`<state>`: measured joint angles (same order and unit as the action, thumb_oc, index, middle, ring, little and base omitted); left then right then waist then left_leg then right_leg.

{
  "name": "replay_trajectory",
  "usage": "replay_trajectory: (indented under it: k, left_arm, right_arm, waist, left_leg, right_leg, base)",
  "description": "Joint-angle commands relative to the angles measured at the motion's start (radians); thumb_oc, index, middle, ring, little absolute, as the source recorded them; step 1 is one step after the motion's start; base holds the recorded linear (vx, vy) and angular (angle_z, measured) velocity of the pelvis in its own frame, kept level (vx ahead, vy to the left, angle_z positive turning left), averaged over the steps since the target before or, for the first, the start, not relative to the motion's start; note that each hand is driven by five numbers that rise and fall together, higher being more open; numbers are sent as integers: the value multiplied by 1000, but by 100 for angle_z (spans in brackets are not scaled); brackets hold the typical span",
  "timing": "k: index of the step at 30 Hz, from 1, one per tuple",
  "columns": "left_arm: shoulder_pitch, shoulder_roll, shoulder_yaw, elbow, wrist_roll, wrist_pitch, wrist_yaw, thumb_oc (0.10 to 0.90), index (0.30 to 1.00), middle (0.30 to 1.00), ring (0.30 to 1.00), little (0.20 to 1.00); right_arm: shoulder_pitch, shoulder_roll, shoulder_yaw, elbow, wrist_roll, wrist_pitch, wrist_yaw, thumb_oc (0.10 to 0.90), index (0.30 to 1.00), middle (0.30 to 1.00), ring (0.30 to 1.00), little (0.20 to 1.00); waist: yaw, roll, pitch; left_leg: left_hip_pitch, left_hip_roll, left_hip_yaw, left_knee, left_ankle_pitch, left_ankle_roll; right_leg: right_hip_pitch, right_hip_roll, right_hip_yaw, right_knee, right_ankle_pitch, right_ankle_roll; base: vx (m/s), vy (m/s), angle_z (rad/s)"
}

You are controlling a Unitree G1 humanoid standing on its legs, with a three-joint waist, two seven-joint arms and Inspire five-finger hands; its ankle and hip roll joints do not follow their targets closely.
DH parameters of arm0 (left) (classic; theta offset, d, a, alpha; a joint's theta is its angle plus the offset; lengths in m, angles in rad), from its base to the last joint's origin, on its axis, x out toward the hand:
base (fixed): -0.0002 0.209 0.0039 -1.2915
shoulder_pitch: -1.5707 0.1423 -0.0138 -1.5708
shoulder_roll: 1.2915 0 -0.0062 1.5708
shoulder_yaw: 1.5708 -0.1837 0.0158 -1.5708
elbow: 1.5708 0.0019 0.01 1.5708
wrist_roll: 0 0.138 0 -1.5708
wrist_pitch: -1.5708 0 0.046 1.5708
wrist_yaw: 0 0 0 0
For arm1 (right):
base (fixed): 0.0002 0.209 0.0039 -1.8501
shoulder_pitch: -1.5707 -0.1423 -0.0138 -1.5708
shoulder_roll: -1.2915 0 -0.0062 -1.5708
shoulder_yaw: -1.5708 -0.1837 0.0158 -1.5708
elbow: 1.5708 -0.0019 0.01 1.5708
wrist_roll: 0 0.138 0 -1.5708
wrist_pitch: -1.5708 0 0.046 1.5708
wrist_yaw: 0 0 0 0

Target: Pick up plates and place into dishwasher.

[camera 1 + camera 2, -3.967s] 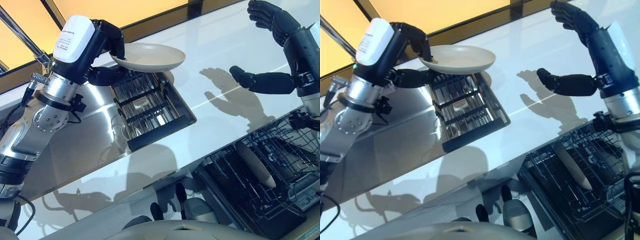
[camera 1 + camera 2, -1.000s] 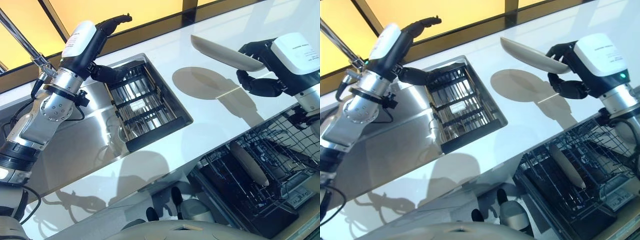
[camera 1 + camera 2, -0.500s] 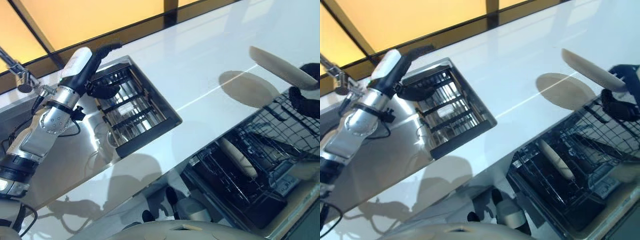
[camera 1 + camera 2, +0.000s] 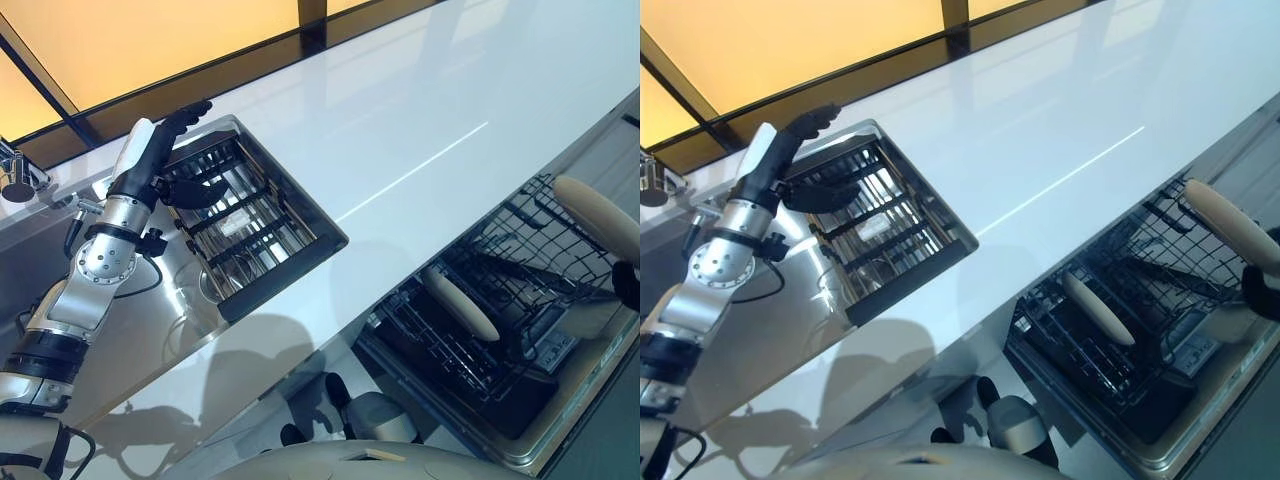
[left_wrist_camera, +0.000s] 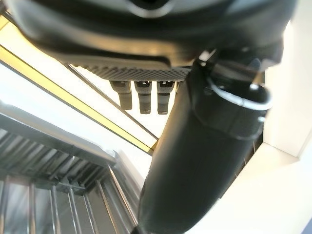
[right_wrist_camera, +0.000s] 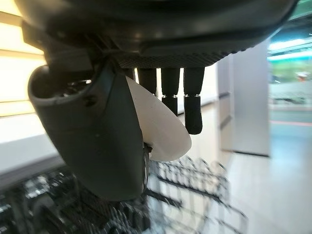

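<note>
One plate (image 4: 1230,228) is pinched between the right hand (image 6: 122,141)'s thumb and fingers, hanging over the dishwasher rack (image 4: 1110,330); lower it upright beside the racked plate (image 4: 1097,309). Left hand (image 4: 170,150) stays relaxed above the sink rack (image 4: 240,225).

No text, label, number or sign can be read anywhere in these views. The white cover on the left arm (image 4: 134,152) carries no legible print, and the light panel at the dishwasher rack's (image 4: 520,330) near corner is too small to read.
</note>
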<state>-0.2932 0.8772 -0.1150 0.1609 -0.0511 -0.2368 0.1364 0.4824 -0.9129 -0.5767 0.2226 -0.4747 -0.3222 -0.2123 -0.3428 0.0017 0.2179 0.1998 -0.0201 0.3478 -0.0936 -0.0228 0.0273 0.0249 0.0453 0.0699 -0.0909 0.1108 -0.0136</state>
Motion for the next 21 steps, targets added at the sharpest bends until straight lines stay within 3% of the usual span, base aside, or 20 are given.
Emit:
replay_trajectory:
  k: [1, 7, 21]
  left_arm:
    - [-95, 68, 80, 0, -41, -43, 70, 800, 900, 900, 900, 900]
    - [-116, 76, 61, -32, -23, -54, 70, 800, 900, 900, 900, 900]
    - [-211, 78, -76, -52, -44, -63, 94, 800, 900, 900, 900, 900]
  right_arm:
    - [-80, -73, -123, -29, 67, -20, -23, 100, 300, 300, 300, 200]
    - [-120, -53, -5, 4, 141, -22, 154, 100, 300, 300, 300, 200]
    - [-371, -99, 332, 124, 189, 106, 300, 100, 300, 300, 300, 200]
  waist:
    - [-2, -13, -86]
    - [9, -12, -86]
    - [70, -1, -86]
  left_leg:
    - [-21, 16, -8, 20, -26, -10]
    - [-26, 17, -13, 19, -23, -11]
    - [-30, 19, -31, 25, -20, -17]
  right_leg:
    - [13, -15, -67, 52, -60, 143]
    - [12, -16, -73, 50, -60, 140]
    - [22, -29, -93, 46, -61, 132]
  base:
    - [-12, -13, -5]
    - [-4, -4, -1]
    - [0, -4, 3]
